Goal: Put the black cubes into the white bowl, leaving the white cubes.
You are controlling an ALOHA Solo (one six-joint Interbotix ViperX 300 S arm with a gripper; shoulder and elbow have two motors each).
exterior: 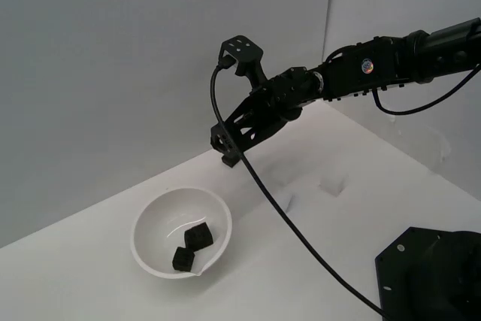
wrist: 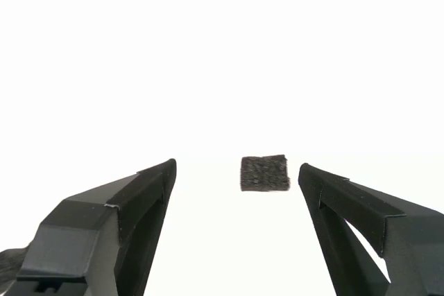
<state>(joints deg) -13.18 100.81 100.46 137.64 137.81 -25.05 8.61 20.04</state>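
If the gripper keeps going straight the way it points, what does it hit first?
Probably the black cube, seen between the open gripper's fingers in the wrist view. Nothing else shows ahead; depth is unclear.

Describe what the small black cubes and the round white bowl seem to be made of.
The small black cubes, two in the bowl and one ahead of the open gripper, look like matte foam: the wrist view shows a rough, porous face. The round white bowl looks like glossy ceramic or hard plastic; its inside shows curved highlights. Which one, I can't tell.

Exterior view looks down from off the table (exterior: 90,276); wrist view peers between the hand (wrist: 236,192) fingers.
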